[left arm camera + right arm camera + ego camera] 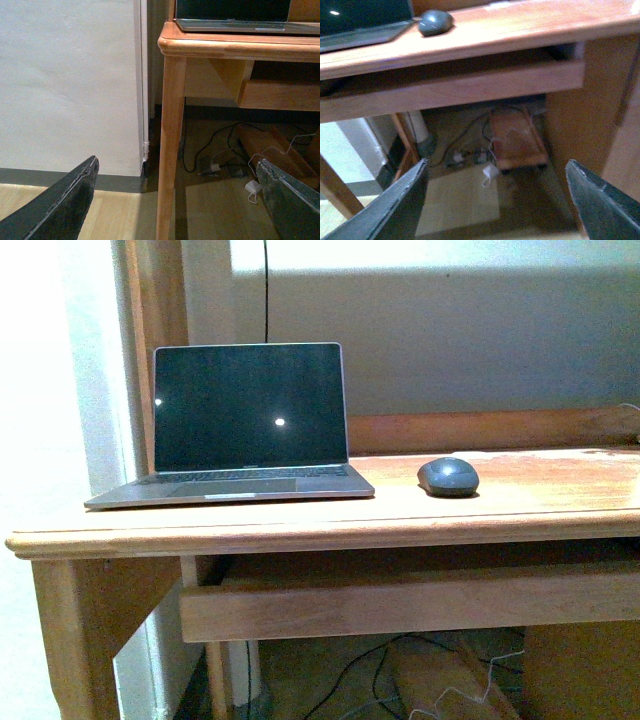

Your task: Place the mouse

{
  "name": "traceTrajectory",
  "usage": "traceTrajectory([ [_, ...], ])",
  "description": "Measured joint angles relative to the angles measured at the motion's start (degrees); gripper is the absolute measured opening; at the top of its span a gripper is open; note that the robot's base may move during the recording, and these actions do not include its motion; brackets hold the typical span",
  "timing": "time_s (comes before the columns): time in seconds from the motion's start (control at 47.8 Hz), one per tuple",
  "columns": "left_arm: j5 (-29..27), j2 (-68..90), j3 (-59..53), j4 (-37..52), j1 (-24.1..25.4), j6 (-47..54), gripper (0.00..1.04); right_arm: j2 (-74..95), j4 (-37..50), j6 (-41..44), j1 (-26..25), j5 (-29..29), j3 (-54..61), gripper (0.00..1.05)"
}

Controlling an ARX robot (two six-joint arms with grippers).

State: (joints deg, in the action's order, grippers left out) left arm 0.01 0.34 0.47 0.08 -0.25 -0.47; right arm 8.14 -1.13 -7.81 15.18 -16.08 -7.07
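Note:
The mouse [448,477], small, dark grey and domed, lies on the wooden desk [560,495] just right of the open laptop [245,425]. It also shows in the right wrist view [435,22], on the desk top beside the laptop's corner. Neither arm shows in the front view. My left gripper [177,172] is open and empty, at about desk-top height by the desk's left leg [170,150]. My right gripper [497,175] is open and empty, below the desk's front edge, well away from the mouse.
A drawer rail [400,605] runs under the desk top. Cables and a white adapter [252,187] lie on the floor under the desk, beside a low wooden stand [517,142]. A white wall [65,85] is to the left of the desk.

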Motion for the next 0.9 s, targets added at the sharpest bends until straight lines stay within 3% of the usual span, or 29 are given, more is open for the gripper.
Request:
traceTrajectory([
  [0.084,0.0,0.0,0.0,0.0,0.0,0.0,0.97,-3.1,1.5,3.4,-2.6,4.1,2.6,0.67],
  [0.293,0.0,0.0,0.0,0.0,0.0,0.0,0.97,-6.8,1.8,6.4,-5.8,7.3,6.2,0.36],
  [0.356,0.0,0.0,0.0,0.0,0.0,0.0,0.97,-7.6,1.2,7.0,-11.0,14.1,6.2,0.24],
  [0.398,0.0,0.0,0.0,0.0,0.0,0.0,0.97,-7.8,1.2,7.2,-14.1,15.2,6.2,0.13],
  [0.461,0.0,0.0,0.0,0.0,0.0,0.0,0.97,-7.8,1.1,7.4,-14.7,15.7,6.2,0.02],
  [0.503,0.0,0.0,0.0,0.0,0.0,0.0,0.97,-7.8,1.1,7.6,-14.8,15.9,6.2,0.04],
  [0.901,0.0,0.0,0.0,0.0,0.0,0.0,0.97,-7.8,1.1,7.6,-15.0,15.9,6.2,0.89],
])
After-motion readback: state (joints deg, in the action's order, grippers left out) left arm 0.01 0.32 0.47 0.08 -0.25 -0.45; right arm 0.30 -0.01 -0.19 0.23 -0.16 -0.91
